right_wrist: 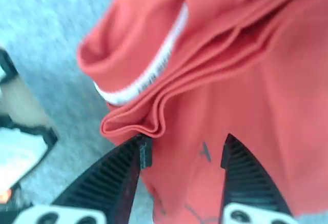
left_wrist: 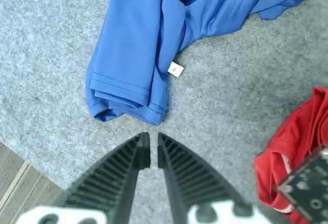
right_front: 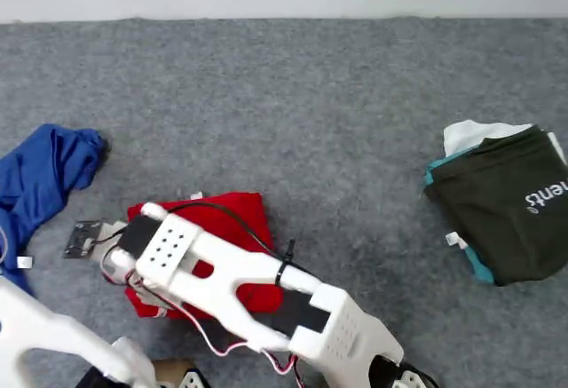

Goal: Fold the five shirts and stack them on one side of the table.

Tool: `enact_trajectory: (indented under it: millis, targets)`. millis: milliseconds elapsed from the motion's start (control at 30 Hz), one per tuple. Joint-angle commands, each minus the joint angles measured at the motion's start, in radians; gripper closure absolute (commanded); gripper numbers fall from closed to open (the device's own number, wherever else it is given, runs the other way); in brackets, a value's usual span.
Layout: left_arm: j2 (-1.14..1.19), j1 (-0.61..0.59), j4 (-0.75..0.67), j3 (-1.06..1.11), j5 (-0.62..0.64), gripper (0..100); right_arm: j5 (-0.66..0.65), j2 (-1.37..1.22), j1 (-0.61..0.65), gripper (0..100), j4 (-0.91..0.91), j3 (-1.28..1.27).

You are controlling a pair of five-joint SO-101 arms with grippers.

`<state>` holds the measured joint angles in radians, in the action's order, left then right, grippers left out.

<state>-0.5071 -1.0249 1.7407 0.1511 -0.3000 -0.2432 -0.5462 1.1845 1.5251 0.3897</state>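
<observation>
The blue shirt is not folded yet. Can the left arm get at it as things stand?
Probably yes. The left gripper sits over bare carpet just short of the blue shirt, with nothing between them. It is shut, so it would need to open first.

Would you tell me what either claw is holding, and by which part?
Nothing is held: the left claw is shut and empty; the right claw stands open over the folded red fabric shirt.

White perforated arm (right_front: 232,273), black ribbed jaws, red-white cables (right_front: 197,328).
</observation>
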Motion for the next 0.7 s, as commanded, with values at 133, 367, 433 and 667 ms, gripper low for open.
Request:
enact_trajectory:
  millis: [133,367,433,667]
  targets:
    - [-0.006,-0.002,0.015,-0.004,0.015,96,0.075,0.068,0.001,77.2,-0.114,0.071]
    - [-0.006,-0.002,0.015,-0.004,0.015,96,0.049,0.082,-0.136,77.2,0.041,0.192]
    - [-0.006,0.000,0.015,0.002,0.015,96,0.028,0.084,-0.199,77.2,0.087,0.213]
    - [-0.006,0.000,0.014,0.028,0.015,96,-0.011,0.033,-0.208,77.2,0.209,0.143]
